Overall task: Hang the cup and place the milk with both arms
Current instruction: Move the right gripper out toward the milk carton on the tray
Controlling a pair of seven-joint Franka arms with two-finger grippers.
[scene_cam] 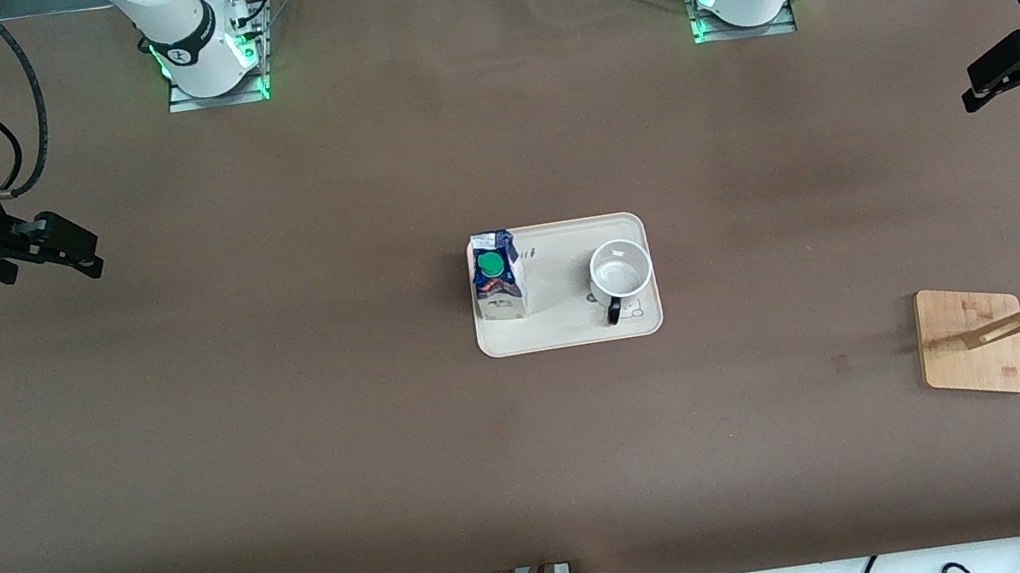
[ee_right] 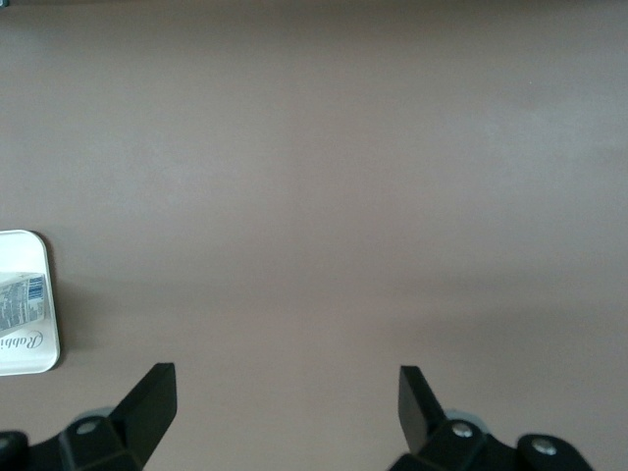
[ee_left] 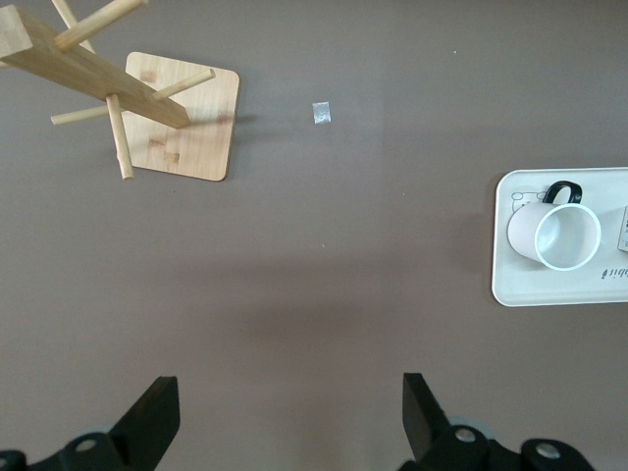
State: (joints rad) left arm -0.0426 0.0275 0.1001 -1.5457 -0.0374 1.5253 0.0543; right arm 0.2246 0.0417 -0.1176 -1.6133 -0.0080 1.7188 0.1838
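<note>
The white cup (scene_cam: 620, 272) with a black handle stands upright on a cream tray (scene_cam: 566, 324) in the middle of the table. The blue-and-white milk (scene_cam: 497, 275) with a green cap stands on the same tray, toward the right arm's end. My right gripper (scene_cam: 82, 251) hangs open over bare table at the right arm's end, with only the tray's corner (ee_right: 25, 250) and the milk's label (ee_right: 22, 299) in its wrist view. My left gripper (scene_cam: 974, 88) hangs open over bare table at the left arm's end. Its wrist view shows the cup (ee_left: 552, 234). Both grippers (ee_left: 291, 412) (ee_right: 287, 402) hold nothing.
A wooden cup rack (scene_cam: 973, 341) with slanted pegs stands on a square base toward the left arm's end, nearer to the front camera than the tray; the left wrist view shows the rack (ee_left: 182, 116) too. A small tape mark (scene_cam: 840, 363) lies beside it. Cables run along the table's front edge.
</note>
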